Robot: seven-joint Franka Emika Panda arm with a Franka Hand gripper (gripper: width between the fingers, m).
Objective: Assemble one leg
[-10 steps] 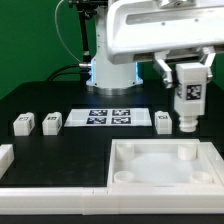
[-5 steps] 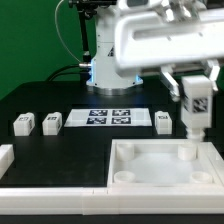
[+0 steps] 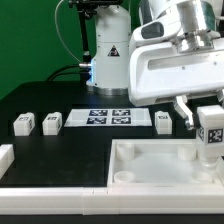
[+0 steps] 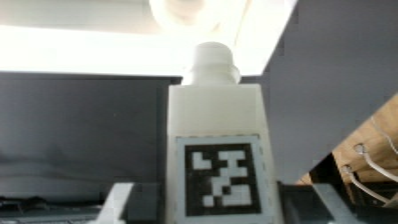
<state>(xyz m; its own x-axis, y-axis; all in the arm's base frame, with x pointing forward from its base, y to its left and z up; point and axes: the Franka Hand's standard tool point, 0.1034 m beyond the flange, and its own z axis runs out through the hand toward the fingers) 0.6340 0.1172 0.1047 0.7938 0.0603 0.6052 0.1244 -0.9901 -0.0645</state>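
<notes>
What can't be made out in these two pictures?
Exterior view: the leg, held in the gripper, is near a corner socket of the white board; whether its peg is in, unclear.
Wrist view: the leg blocks what is below; the background is blurred.
Exterior view: the loose legs carry markers too small to read.

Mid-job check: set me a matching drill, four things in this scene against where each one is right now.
Things:
1. held leg
2. marker board
3. white tray-like board
4. leftmost loose leg

Places:
A. at the front of the table, nearest the camera
B. far on the exterior view's left
C. in the gripper, over the tray-like board's corner on the exterior view's right
D. flat on the table behind the tray-like board

Pairs: 1-C, 2-D, 3-A, 4-B.
</notes>
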